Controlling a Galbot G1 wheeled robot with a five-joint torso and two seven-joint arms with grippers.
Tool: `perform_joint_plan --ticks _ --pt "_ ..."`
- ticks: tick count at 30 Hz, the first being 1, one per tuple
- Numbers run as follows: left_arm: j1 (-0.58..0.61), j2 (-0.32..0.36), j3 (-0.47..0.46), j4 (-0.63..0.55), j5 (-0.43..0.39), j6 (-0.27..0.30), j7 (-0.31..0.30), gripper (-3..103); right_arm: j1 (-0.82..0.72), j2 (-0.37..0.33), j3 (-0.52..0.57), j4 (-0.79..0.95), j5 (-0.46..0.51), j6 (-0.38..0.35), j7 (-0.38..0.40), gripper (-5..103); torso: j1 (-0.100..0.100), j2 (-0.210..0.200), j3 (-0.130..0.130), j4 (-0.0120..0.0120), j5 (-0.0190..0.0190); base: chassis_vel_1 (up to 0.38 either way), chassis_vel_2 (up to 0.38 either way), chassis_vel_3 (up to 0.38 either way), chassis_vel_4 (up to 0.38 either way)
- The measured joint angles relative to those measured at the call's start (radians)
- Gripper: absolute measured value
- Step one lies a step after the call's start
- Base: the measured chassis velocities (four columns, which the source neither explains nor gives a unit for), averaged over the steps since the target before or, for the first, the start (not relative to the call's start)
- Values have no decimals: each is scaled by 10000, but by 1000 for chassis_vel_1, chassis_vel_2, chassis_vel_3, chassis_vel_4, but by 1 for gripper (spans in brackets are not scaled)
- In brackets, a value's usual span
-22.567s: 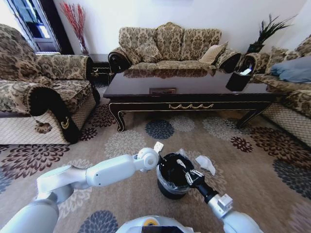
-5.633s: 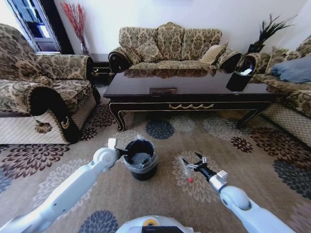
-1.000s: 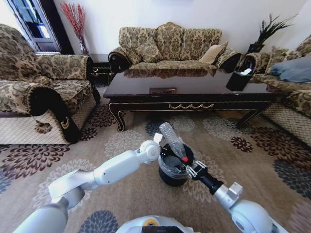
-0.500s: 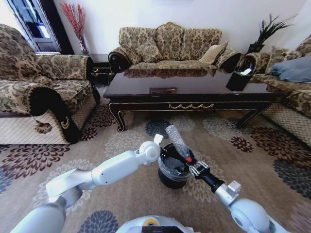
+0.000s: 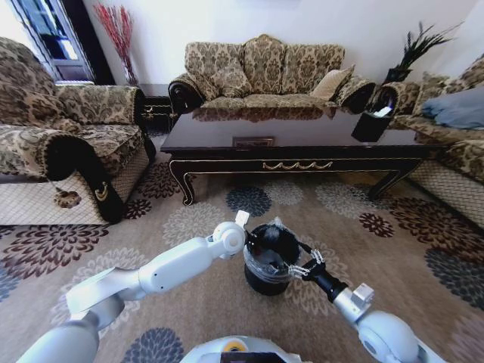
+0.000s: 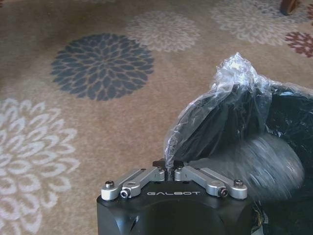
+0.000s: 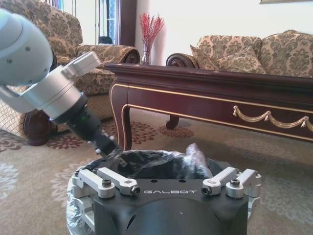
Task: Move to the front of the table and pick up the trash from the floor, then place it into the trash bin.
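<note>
One trash bin (image 5: pixel 268 261) is counted on the floor (image 5: pixel 393 249), with one plastic liner bag (image 6: pixel 215 105) around its rim. One blurred clear item (image 7: pixel 195 156) is seen at the bin's mouth; what it is cannot be told. One desk (image 5: pixel 291 136) is counted, with one black box (image 5: pixel 370 125) on it. Two robot hands are counted: the left hand (image 5: pixel 253 234) and the right hand (image 5: pixel 302 266). Three sofas are seen around the desk, one potted plant (image 5: pixel 416 49) and one vase of red stems (image 5: pixel 117 34).
</note>
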Motion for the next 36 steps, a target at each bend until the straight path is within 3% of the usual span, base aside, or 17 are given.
perform_joint_plan --ticks 11,22,25,30,36 --pt "480 1106 -823 -416 163 0 189 3 -429 -65 862 97 404 213 -171 100 0 0 0 2 -2 0 0 0 0" --pt "2383 2020 -2304 -951 702 0 358 3 -647 161 869 -269 273 363 -243 100 0 0 -1 -1 -2 0 0 0 0" --pt "3155 2385 -3068 -861 1118 0 634 3 -727 222 764 -397 182 429 -303 100 0 1 -1 -1 -3 0 0 0 0" --pt "3682 2623 -3623 -781 1545 1 843 3 -703 240 599 -537 100 453 -330 100 -1 0 -1 6 0 0 0 0 0" --pt "4069 2637 -3974 -808 1779 1 934 3 -636 261 436 -596 34 455 -337 100 0 0 -1 -4 0 0 0 0 0"
